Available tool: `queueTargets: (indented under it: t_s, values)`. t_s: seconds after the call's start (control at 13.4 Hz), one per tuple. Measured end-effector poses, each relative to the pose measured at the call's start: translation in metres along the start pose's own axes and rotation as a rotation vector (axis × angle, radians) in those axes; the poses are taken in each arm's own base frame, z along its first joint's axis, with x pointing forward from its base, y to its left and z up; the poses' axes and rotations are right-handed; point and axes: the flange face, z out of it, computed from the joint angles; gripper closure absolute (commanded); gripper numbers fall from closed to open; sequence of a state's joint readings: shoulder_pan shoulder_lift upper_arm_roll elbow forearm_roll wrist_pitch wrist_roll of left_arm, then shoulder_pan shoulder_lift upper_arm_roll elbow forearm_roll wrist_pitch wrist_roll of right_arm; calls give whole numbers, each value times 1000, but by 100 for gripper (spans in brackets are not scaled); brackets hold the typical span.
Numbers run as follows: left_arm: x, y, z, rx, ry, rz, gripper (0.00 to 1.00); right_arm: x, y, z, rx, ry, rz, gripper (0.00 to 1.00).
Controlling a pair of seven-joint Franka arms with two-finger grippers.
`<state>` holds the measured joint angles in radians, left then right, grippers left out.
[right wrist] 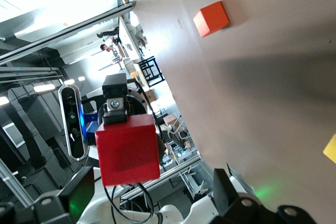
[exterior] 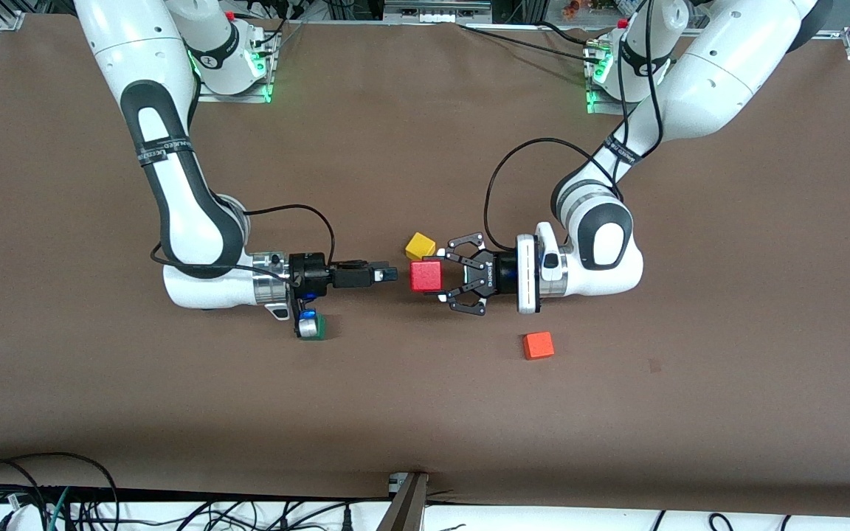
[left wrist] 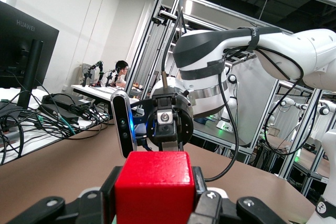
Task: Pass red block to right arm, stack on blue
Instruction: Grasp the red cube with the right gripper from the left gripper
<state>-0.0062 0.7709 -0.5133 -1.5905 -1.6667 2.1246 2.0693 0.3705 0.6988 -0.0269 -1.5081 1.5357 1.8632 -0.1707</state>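
The left gripper (exterior: 440, 277), lying level over the middle of the bench (exterior: 395, 133), is clamped on the red block (exterior: 426, 276). Its linked fingers press the block's two side faces, and the face toward the right arm is bare. On the front view's clock face the right gripper (exterior: 390, 275) lies at 9 o'clock from the block. It is also level and points straight at the block, with a short gap of bare bench showing between them, so it does not touch. From above its slim fingers overlap and their spread is hard to read. In the right wrist view the dark fingers (right wrist: 227, 190) stand apart at either side of the block, with nothing between them. In the left wrist view the block fills the lower middle and hides the tips of the right gripper facing it. A yellow block (exterior: 420, 245) sits on the bench at 11 o'clock from the red one, its nearer corner covered by it. In the right wrist view the frame edge cuts it down to a sliver. An orange-red block (exterior: 538, 345) lies alone at 4 o'clock, nearer to the front camera. Under the right wrist only one edge of a green block (exterior: 319, 327) shows, the rest covered by the wrist's camera. The blue block cannot be made out in any view
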Motion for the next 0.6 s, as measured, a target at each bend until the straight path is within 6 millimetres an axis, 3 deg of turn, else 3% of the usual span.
queueTargets:
  t_s: [0.45, 0.6]
  values:
    - [0, 0, 1, 1, 4, -2, 82, -3, -7, 17, 30, 29, 3, 0]
    - [1, 5, 11, 6, 33, -25, 81, -4, -10, 22, 33, 40, 0, 0]
